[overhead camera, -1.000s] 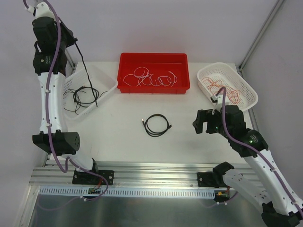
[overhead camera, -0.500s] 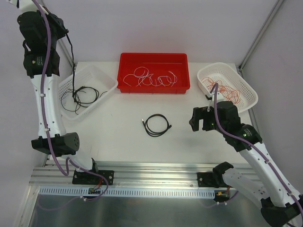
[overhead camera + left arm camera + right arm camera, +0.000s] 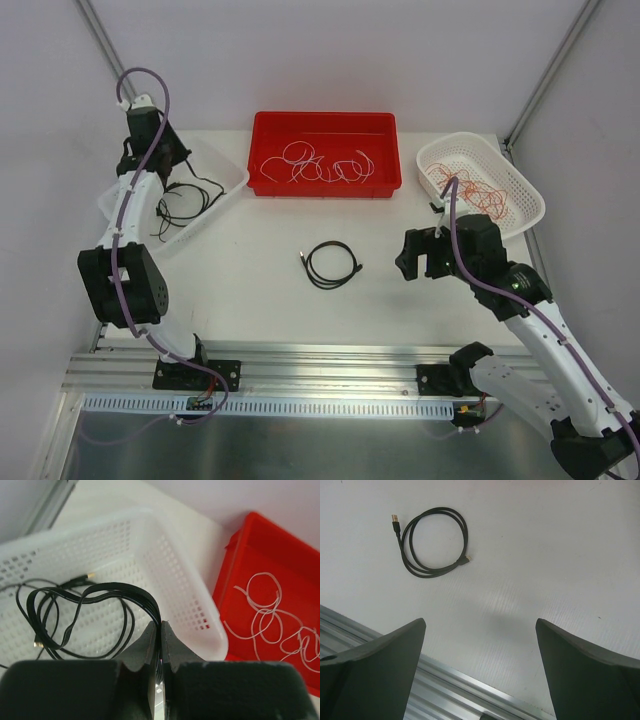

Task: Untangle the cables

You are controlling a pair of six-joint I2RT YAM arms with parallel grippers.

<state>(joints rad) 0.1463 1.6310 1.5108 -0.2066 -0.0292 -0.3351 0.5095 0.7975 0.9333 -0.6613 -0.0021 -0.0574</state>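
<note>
My left gripper (image 3: 163, 172) is shut on a thin black cable (image 3: 100, 592) and hovers over the white basket (image 3: 228, 170) at the left. In the left wrist view the cable runs out from between my closed fingertips (image 3: 152, 632) and loops down into the basket (image 3: 192, 595), where more black cable (image 3: 185, 205) lies. A second black cable (image 3: 311, 266) lies coiled on the table's middle. My right gripper (image 3: 403, 258) hangs open to the right of that coil, holding nothing. The right wrist view shows the coil (image 3: 427, 573) ahead of the wide-apart fingers (image 3: 395, 652).
A red bin (image 3: 262, 135) at the back centre holds white cables (image 3: 320, 165), also seen from the left wrist (image 3: 262, 622). A white basket (image 3: 520, 185) at the back right holds red-orange cables (image 3: 470, 190). An aluminium rail (image 3: 320, 365) runs along the near edge.
The left arm has come down from high at the back left to just over the left basket, lowering the black cable into it. The right gripper shifted slightly left.
</note>
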